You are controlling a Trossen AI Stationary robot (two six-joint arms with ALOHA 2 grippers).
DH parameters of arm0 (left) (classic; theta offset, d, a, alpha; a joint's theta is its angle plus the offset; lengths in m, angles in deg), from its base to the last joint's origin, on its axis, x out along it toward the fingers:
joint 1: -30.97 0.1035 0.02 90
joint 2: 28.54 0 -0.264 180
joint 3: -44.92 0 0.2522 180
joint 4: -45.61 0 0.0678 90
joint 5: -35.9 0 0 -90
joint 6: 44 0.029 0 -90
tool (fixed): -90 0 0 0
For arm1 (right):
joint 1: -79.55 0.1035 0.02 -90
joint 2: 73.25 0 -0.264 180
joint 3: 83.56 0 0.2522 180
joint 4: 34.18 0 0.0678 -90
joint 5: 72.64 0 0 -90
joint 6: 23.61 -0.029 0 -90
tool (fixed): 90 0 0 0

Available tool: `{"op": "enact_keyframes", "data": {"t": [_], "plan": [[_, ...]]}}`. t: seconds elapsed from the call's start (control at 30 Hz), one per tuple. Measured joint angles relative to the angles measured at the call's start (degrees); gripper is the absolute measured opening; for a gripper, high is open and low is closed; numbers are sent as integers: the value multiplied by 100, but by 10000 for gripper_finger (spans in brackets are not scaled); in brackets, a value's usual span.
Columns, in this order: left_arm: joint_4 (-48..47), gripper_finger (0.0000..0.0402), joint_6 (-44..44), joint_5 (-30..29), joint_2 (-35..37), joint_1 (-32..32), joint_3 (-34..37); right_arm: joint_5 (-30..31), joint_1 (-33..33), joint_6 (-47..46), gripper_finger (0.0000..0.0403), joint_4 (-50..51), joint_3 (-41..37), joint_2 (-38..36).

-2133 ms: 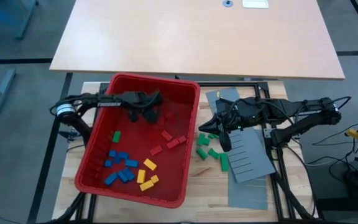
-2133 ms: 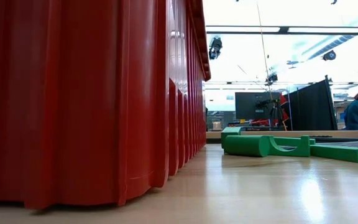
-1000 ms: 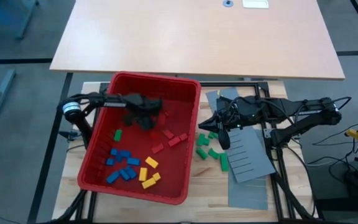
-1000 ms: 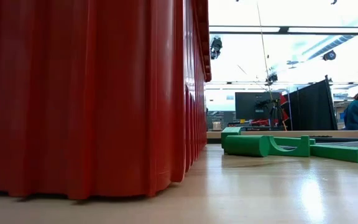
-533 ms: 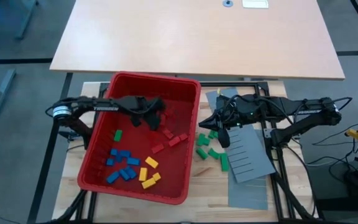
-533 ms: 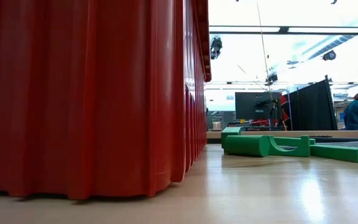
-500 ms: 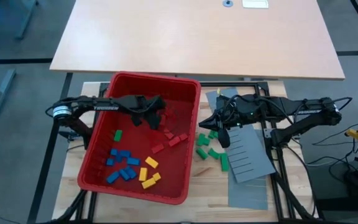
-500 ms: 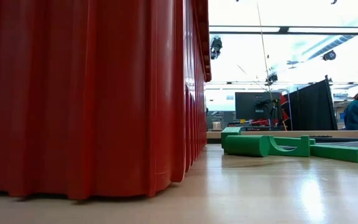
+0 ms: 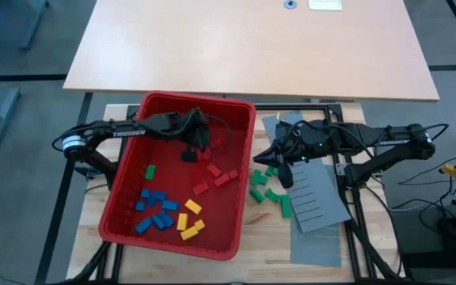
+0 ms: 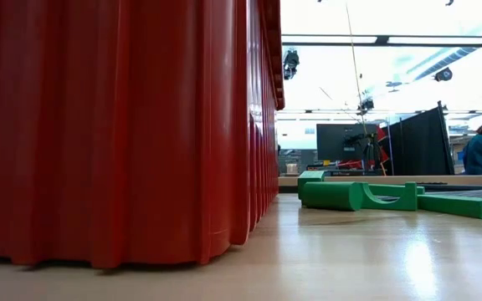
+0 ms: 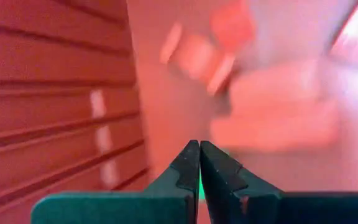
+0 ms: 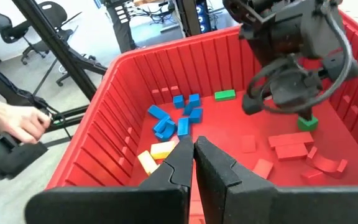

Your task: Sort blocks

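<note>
The red bin (image 9: 196, 97) holds blue (image 9: 155, 210), yellow (image 9: 188, 222), red (image 9: 220, 176) blocks and two green blocks (image 9: 147, 172). My left gripper (image 9: 193, 146) hangs inside the bin near its far right part, shut on nothing. More green blocks (image 9: 264, 188) lie on the table right of the bin. My right gripper (image 9: 285, 182) is over them, fingers shut (image 12: 193, 149), with nothing between them. My left gripper has no block between its two fingertips, coming from above with the fingers pointing down. Only a thin green sliver (image 11: 199, 184) shows between the fingers in its own wrist view. That green block lies on the bin's floor.
A grey slotted panel (image 9: 319, 198) lies right of the green blocks, with another piece (image 9: 283, 124) behind it. The bin's tall wall (image 10: 115, 125) fills the low view's left. A person's hand (image 12: 11, 124) shows beyond the bin's left side.
My left gripper has gone up and a little toward the bin's far right corner, fingers staying shut. The bin has shifted a little, with the loose blocks in it. My right arm has kept still.
</note>
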Motion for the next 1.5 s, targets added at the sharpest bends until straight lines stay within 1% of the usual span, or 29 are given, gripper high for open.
{"op": "enact_keyframes", "data": {"t": [0.07, 0.1, 0.23, 0.33, 0.43, 0.6, 0.67, 0.77, 0.83, 0.93, 1.03, 1.27, 1.5], "plan": [[-50, 0, -649, 578, 54, 3, -95, 0, 0, 3, 0, 2, 0, 0], [-72, 0, -862, 722, 65, 8, -122, 0, 0, 4, 0, 2, 0, 0], [-101, 4, -1334, 791, 73, 32, -145, -3, 0, 4, 0, 8, 0, 0], [-265, 28, -1486, 795, 57, 81, -145, -68, 0, 4, 0, 9, 0, -2], [-477, 76, -1592, 808, 46, 149, -109, -105, 0, 5, 0, 13, 0, -2], [-463, 179, -1805, 760, 26, 317, -32, -105, 0, 7, 0, 13, 0, -2], [-430, 215, -1858, 631, 8, 379, -15, -105, 0, 7, 0, 13, 0, -2], [-408, 255, -1983, 525, -44, 488, -5, -107, 5, 7, 0, 14, 0, -2], [-403, 272, -2060, 503, -89, 573, -5, -107, 13, 7, 0, 13, 0, -2], [-402, 282, -2144, 497, -192, 672, -1, -109, 15, 7, 0, 13, 0, -2], [-403, 281, -2202, 520, -290, 754, 10, -113, 15, 7, 0, 11, 0, -2], [-364, 277, -2285, 762, -566, 942, 12, -129, 15, 7, 0, 13, 0, -2], [-185, 276, -2413, 1129, -909, 1143, 12, -151, 15, 7, 0, 11, 0, -2]]}}
